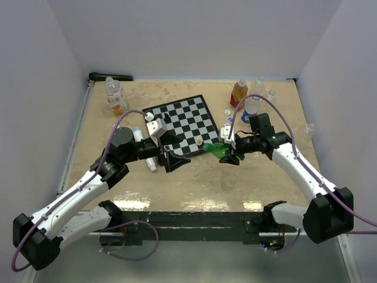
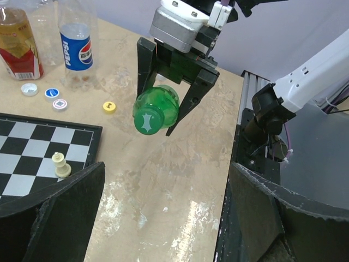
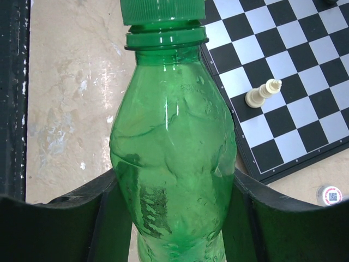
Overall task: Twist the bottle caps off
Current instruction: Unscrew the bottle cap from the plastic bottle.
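My right gripper (image 1: 228, 153) is shut on the green bottle (image 3: 174, 158) and holds it on its side above the table. Its fingers (image 3: 283, 218) press the bottle's body on both sides. The green cap (image 3: 161, 11) is on the neck and points toward my left gripper (image 1: 177, 158). In the left wrist view the cap (image 2: 147, 121) faces the camera, ahead of my left gripper (image 2: 166, 169). That gripper is open wide and empty, a short way from the cap.
A chessboard (image 1: 182, 121) with a cream piece (image 2: 61, 164) lies mid-table. Loose caps, among them a yellow one (image 2: 109, 107) and a blue one (image 2: 52, 93), lie by a Pepsi bottle (image 2: 75, 46) and an orange-labelled bottle (image 2: 19, 43). A clear bottle (image 1: 116, 96) stands back left.
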Available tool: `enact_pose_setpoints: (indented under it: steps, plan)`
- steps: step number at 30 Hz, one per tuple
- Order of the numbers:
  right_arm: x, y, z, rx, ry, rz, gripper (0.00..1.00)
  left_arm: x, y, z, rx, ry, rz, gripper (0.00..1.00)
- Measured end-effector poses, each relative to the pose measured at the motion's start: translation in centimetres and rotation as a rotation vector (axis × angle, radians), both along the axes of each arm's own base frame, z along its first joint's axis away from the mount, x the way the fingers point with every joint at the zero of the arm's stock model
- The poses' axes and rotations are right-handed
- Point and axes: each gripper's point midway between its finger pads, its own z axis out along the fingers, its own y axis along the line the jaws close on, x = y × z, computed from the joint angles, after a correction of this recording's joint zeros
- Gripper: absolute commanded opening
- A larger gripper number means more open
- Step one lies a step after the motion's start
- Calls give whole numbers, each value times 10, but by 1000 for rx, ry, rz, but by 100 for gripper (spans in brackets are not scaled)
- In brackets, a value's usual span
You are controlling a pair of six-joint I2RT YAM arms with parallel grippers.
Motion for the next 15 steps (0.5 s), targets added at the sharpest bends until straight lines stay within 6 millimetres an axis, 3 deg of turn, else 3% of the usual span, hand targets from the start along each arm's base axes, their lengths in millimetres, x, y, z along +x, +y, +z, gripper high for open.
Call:
enact_pose_setpoints:
  steps: [15]
  plan:
    - [-2,-1,-4,-17,15,16,3,2,-4,-9,23,2,-20,99]
